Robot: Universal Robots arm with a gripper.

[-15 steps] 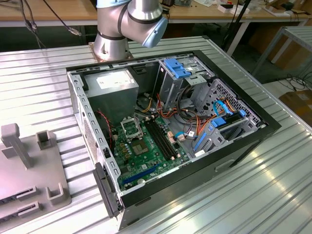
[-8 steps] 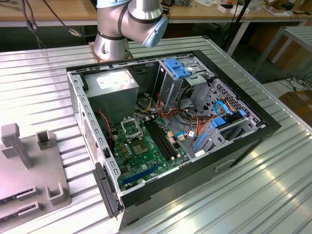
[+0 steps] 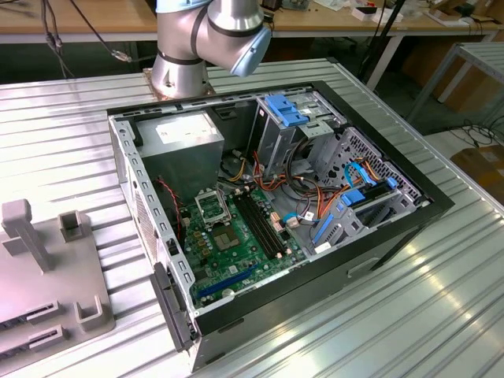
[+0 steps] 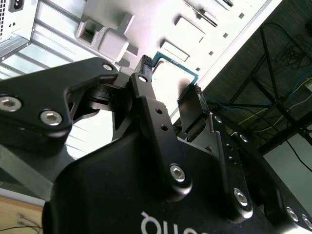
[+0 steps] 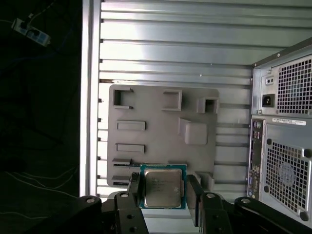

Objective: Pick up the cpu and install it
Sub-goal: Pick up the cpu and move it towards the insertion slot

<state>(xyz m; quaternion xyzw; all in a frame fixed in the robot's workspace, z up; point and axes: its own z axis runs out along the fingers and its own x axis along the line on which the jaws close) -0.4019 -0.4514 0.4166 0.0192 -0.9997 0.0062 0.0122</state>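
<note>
Small flat silver-topped, green-rimmed square cpu (image 5: 162, 187) pinched in black claw (image 5: 165, 182).
Gripped by opposite edges, over grey moulded holder plate (image 5: 161, 131) on ribbed metal bench (image 5: 170, 44); silver hollow socket frame (image 3: 211, 206) left of centre in exterior view, inside open computer case (image 3: 378, 244).

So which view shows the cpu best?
The first wrist view: the cpu faces the camera whole, metal top and greenish rim, held in the gripper. The second wrist view catches one green-rimmed corner of it past the gripper. The exterior view gives the open computer case.
</note>
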